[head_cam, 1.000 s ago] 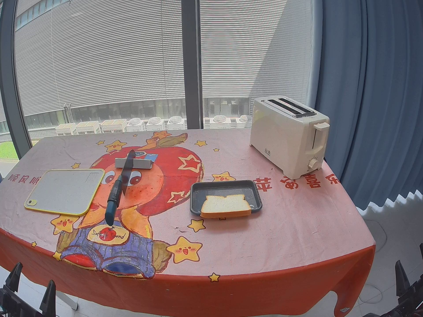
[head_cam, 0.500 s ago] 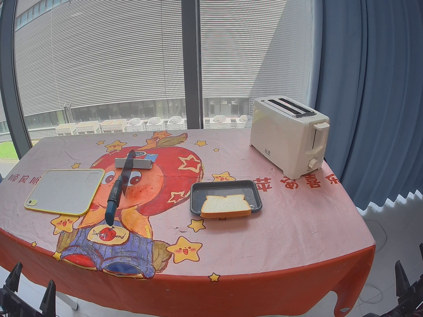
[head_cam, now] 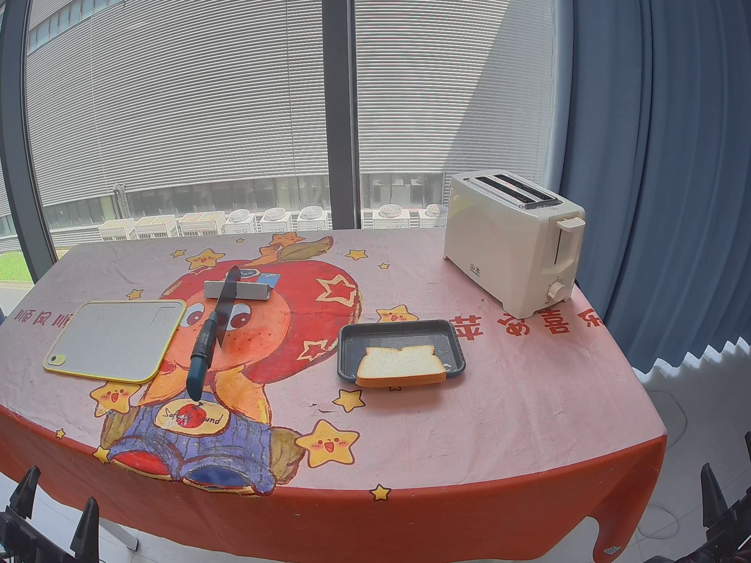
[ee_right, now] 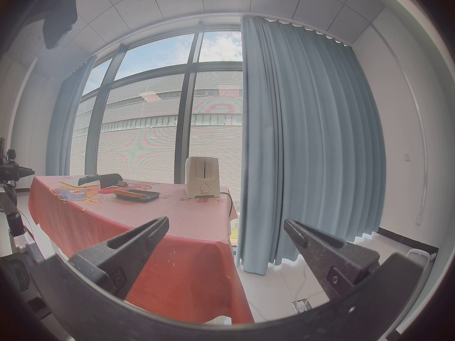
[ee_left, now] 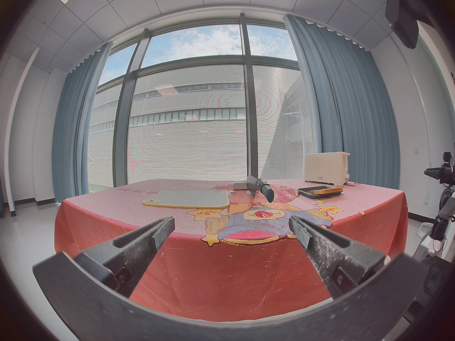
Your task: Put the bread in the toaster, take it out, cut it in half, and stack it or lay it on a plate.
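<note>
From above I count one slice of bread (head_cam: 400, 364) on one dark plate (head_cam: 391, 334), one toaster (head_cam: 512, 236), one knife (head_cam: 210, 338) and one cutting board (head_cam: 113, 339), all on the table (head_cam: 508, 416) well ahead of the left gripper (head_cam: 62, 485) and right gripper (head_cam: 727, 451), both cut off at the bottom corners. The left wrist camera shows the left gripper spread wide and empty, board and knife straight ahead of it. The right wrist camera shows the right gripper likewise spread, the toaster ahead, the bread barely discernible on its plate.
</note>
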Controlling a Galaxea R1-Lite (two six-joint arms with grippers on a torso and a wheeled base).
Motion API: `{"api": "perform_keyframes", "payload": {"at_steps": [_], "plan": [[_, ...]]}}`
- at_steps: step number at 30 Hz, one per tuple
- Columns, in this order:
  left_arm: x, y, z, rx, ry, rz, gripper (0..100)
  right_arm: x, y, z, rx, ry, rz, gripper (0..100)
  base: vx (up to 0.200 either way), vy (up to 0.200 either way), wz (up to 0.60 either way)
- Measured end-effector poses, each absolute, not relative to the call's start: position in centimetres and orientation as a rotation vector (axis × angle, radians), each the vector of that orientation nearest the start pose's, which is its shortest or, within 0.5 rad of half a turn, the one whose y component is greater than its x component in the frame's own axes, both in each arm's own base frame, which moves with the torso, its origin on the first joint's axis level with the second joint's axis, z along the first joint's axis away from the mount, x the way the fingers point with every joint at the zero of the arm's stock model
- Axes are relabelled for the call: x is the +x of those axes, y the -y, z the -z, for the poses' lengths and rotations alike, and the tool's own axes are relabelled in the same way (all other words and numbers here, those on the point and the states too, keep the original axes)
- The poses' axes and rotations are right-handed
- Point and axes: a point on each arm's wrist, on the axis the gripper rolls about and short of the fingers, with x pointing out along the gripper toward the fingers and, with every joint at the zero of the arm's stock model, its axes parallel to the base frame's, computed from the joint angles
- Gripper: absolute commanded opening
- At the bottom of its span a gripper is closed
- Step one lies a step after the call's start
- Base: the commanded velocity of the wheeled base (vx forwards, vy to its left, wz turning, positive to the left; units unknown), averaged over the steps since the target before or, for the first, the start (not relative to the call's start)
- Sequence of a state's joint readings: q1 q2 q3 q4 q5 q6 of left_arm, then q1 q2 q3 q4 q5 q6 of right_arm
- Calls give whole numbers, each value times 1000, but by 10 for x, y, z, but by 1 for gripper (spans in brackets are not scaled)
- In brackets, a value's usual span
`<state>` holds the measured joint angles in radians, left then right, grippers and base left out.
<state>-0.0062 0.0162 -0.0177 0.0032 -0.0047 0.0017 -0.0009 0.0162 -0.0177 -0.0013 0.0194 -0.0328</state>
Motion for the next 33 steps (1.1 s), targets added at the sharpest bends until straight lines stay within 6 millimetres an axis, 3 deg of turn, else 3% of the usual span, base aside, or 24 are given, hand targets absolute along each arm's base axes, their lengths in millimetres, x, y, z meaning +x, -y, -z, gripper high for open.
{"api": "perform_keyframes", "payload": {"at_steps": [29, 33], "plan": [[-23, 0, -80, 2, -2, 10, 100, -23, 0, -81, -40, 6, -16, 100, 0, 0, 0], [-23, 0, -80, 2, -2, 10, 100, -23, 0, -88, -53, 75, -12, 100, 0, 0, 0]]}}
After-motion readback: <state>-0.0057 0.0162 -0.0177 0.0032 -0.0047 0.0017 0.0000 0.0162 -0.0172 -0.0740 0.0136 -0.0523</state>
